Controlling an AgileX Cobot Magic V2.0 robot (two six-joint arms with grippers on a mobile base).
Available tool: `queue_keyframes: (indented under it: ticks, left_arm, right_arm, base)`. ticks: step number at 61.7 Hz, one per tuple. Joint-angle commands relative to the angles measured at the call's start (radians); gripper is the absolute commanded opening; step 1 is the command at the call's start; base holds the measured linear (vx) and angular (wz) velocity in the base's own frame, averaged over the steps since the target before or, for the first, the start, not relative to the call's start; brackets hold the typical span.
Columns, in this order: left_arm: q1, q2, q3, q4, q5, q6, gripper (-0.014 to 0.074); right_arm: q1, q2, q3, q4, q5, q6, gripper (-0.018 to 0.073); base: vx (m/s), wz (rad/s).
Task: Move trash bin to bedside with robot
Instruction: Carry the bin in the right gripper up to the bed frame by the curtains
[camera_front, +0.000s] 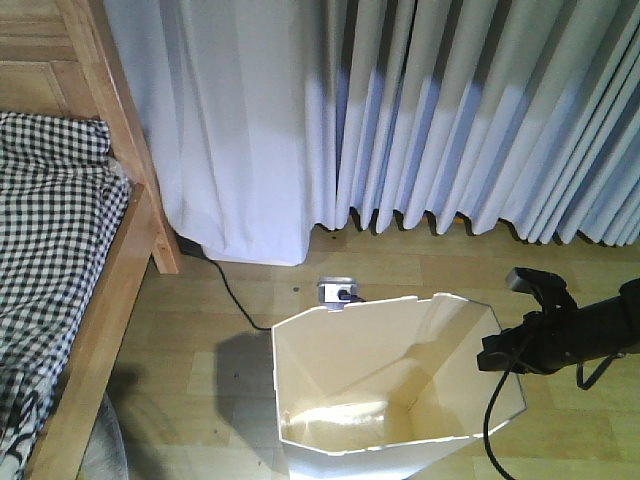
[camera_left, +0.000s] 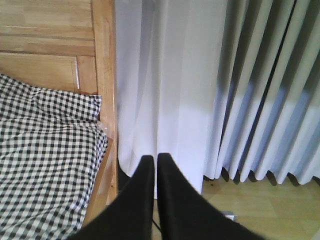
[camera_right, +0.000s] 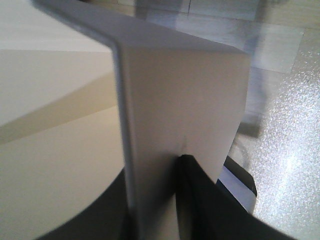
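**Front view.** The trash bin (camera_front: 345, 365), white and open-topped, is held up off the wooden floor (camera_front: 200, 330) by the right gripper at the lower edge, where the frame cuts off its base. It is to the right of the bed (camera_front: 95, 325), apart from the wooden side rail, with a strip of floor between them. Only one corner of the bed and its checked bedding (camera_front: 50, 230) shows. The right arm (camera_front: 590, 330) enters roughly level from the right edge, with its upper part out of view. The right gripper (camera_front: 503, 352) meets the bin's right rim.

**Right wrist view, blurred at close range.** A corner of the bin wall stands between the black fingers (camera_right: 200, 190), which are clamped on it.

**Left wrist view.** The left gripper (camera_left: 154, 167) points toward the curtains (camera_left: 225, 90) beside the bed's corner post, its jaws pressed together on nothing.

**Unclear.** A small grey box (camera_front: 337, 291) lies just behind the bin, with a black cable (camera_front: 232, 292) on the floor nearby. What the box is cannot be told.
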Motion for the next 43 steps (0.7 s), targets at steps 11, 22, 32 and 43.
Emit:
queue_keyframes:
  ticks: [11, 22, 32, 43]
  left_arm:
    - [0.0, -0.014, 0.012, -0.004, -0.069, -0.006, -0.0006]
    - [0.0, -0.014, 0.012, -0.004, -0.069, -0.006, -0.0006]
    - [0.0, -0.014, 0.012, -0.004, -0.069, -0.006, -0.0006]
    - [0.0, -0.014, 0.012, -0.004, -0.069, -0.006, -0.0006]
  right_arm:
    - [-0.002, -0.064, -0.007, 0.039, 0.222, 0.003, -0.0003]
    - [-0.002, -0.064, -0.007, 0.039, 0.222, 0.003, -0.0003]
    - [-0.002, -0.064, -0.007, 0.039, 0.222, 0.003, -0.0003]
    - [-0.002, -0.064, -0.007, 0.039, 0.222, 0.003, -0.0003]
  base:
    - [0.14, -0.03]
    - [0.14, -0.01]
    - [0.13, 0.0]
    - [0.09, 0.0]
